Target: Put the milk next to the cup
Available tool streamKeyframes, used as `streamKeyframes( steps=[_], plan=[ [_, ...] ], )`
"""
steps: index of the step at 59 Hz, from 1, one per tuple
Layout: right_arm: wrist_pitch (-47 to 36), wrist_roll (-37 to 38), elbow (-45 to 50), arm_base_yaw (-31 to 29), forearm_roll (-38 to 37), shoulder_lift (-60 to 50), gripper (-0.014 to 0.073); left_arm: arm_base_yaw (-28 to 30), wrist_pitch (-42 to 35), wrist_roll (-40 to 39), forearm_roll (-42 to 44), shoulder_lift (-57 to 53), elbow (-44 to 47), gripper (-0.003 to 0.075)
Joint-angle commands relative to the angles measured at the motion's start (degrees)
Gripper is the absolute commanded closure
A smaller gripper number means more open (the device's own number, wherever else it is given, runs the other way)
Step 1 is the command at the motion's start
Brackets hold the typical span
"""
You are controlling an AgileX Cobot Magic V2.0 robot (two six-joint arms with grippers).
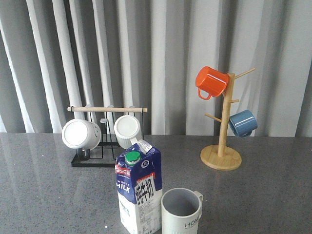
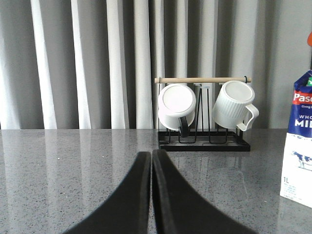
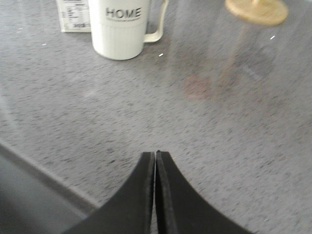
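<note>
Setting: a grey speckled tabletop (image 1: 44, 195) is backed by pale pleated curtains (image 1: 170, 58).
Left gripper (image 2: 151, 161): its two black fingers are pressed together with no gap, nothing is held, and it is poised above bare tabletop, pointed toward the black rack.
Right gripper (image 3: 155, 161): its fingers are likewise closed against each other, nothing is gripped, and it is held over open tabletop, well apart from the cup.
Milk (image 1: 139, 192): the blue-and-white carton with a green cap is stood upright near the front edge of the tabletop, about midway along it.
Cup (image 1: 181, 212): the pale ribbed mug lettered "HOME" is stood upright just beside the milk, on its right, at the front edge; whether the two touch cannot be told.
Black rack (image 1: 95, 158): it is set toward the back edge, left of centre, topped by a wooden bar, with two white mugs (image 1: 81, 134) hung on it sideways.
Wooden mug tree (image 1: 222, 156): it is placed toward the back right; an orange mug (image 1: 211, 82) is hung high and a blue mug (image 1: 243, 123) lower.
</note>
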Motion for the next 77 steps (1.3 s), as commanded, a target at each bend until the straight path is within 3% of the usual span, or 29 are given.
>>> streamKeyframes(
  steps=[1, 8, 15, 29, 47, 77],
  plan=[
    [-11.29, 1.89, 2.05, -0.37, -5.58, -1.01, 0.0600, 0.20, -4.51, -0.35, -0.43, -0.01, -1.09, 0.0727],
    [-19.78, 10.07, 8.41, -4.81, -10.56, -4.91, 0.0600, 0.20, -4.51, -0.35, -0.43, -0.01, -1.09, 0.0727],
    [-20.41, 16.33, 12.85, -10.99, -11.57, -10.82, 0.0600, 0.20, -4.51, -0.35, -0.43, -0.01, -1.09, 0.0727],
    [-23.85, 17.85, 18.45, -16.26, -11.50, -19.27, 0.0600, 0.20, -4.51, -0.35, -0.43, -0.01, -1.09, 0.0727],
    [-33.02, 18.02, 20.12, -20.07, -11.27, -19.42, 0.0600, 0.20, -4.51, -0.35, -0.43, -0.01, -1.09, 0.0727],
    [-32.99, 17.97, 20.12, -21.25, -11.03, -19.42, 0.0600, 0.20, -4.51, -0.35, -0.43, -0.01, -1.09, 0.0727]
  ],
)
